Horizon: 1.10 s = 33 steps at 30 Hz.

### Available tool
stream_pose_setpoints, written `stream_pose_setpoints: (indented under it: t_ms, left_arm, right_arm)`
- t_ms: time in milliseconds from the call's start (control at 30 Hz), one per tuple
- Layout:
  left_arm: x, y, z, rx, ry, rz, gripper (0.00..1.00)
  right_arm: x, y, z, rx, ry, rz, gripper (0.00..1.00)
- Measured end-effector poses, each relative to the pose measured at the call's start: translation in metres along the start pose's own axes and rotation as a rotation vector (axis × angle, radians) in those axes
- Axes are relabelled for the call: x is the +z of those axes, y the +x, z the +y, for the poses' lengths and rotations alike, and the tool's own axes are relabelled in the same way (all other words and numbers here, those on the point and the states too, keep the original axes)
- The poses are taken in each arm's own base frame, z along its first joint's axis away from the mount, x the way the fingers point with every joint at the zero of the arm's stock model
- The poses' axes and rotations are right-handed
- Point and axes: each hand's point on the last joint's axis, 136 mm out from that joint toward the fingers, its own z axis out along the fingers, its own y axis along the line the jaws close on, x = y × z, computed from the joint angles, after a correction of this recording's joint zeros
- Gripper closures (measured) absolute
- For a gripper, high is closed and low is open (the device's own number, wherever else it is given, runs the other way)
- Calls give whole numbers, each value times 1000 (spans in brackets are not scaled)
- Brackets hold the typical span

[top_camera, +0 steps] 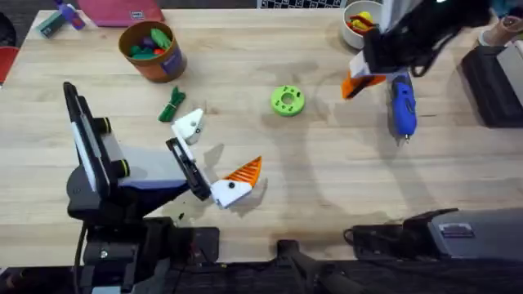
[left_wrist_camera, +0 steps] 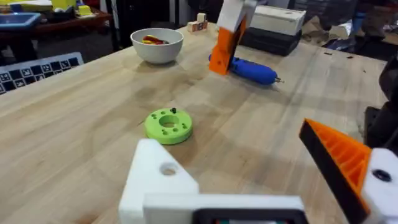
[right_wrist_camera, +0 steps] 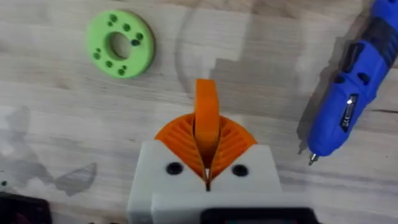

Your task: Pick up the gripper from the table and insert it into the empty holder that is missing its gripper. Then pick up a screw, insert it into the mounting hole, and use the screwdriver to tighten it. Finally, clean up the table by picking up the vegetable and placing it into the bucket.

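The blue screwdriver [top_camera: 401, 109], rigid and slick, is best taken mid-barrel; left jaws are seen released, right jaws clenched on the orange gripper piece.

blue screwdriver [top_camera: 402, 106] lies flat beside green holder [top_camera: 287, 100].

Open tabletop [top_camera: 343, 175] lies centre and near-right. Obstacles: green disc [top_camera: 287, 100] at centre, blue screwdriver [top_camera: 402, 110] far right, bucket [top_camera: 153, 49] far left, white bowl [top_camera: 359, 24] beyond.
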Motion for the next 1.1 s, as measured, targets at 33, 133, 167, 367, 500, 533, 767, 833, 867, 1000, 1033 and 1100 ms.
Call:
stream_pose_setpoints:
  t_ms: [33,133,167,367,500,533,767,833,867,1000,1033,1100]
  left_arm:
    - [0,0,0,0,0,0,15]
    - [0,0,0,0,0,0,16]
    - [0,0,0,0,0,0,15]
    - [0,0,0,0,0,0,15]
    - [0,0,0,0,0,0,15]
    - [0,0,0,0,0,0,15]
    - [0,0,0,0,-2,0,15]
    - [0,0,0,0,-3,0,15]
    - [0,0,0,0,-3,0,15]
    - [0,0,1,0,-3,0,16]
    - [0,0,1,0,-3,0,16]
    - [0,0,0,0,-3,0,15]
  right_arm:
    - [-9,-1,2,4,-10,-30,992]
    - [-38,-5,12,5,-69,-134,993]
    - [-48,-7,18,2,-99,-171,993]
    - [-95,-23,62,-69,-361,-407,993]
    - [-91,-9,92,-118,-578,-419,993]
    - [-87,-5,101,-129,-643,-410,993]
    - [-67,9,144,-158,-1037,-330,993]
    - [-65,13,151,-161,-1122,-282,993]
    - [-64,14,154,-162,-1158,-256,993]
    - [-60,15,163,-185,-1302,-167,993]
    - [-57,15,165,-187,-1334,-138,993]
    - [-51,16,168,-189,-1387,-85,993]
